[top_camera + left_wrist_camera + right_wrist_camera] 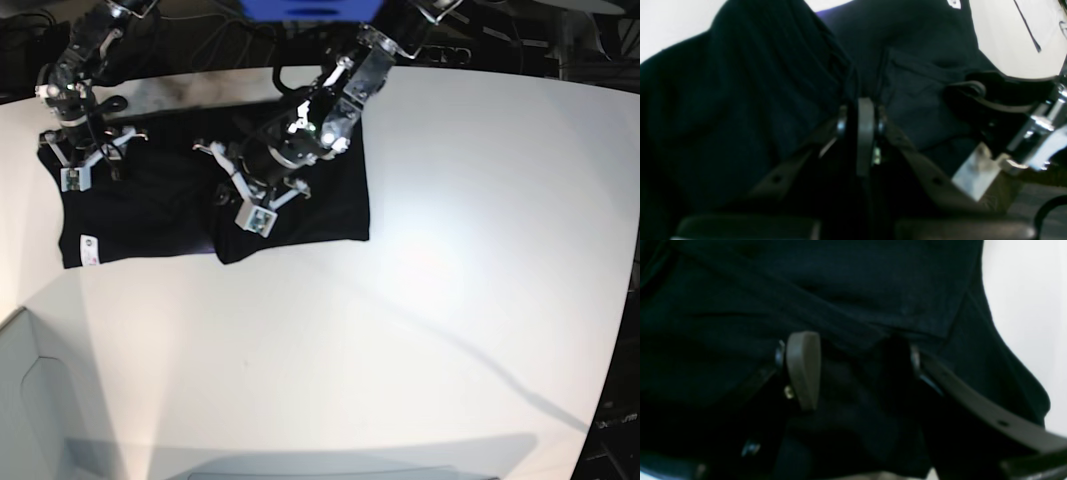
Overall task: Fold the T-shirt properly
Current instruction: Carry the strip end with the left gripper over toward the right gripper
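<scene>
Left wrist view: my left gripper [866,133] has its fingers pressed together on a fold of the large black cloth T-shirt [750,110], which fills the view.

Right wrist view: my right gripper [853,370] has its fingers apart, with black cloth spread out beneath them.

Base view: the T-shirt [320,200] lies flat on the far left part of the white table [450,300], its small white label [88,242] at the near left corner.

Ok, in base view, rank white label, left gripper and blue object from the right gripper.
From the right gripper:
1. white label, just below it in view.
2. left gripper, toward view's right, over the T-shirt.
3. blue object, top edge.
</scene>
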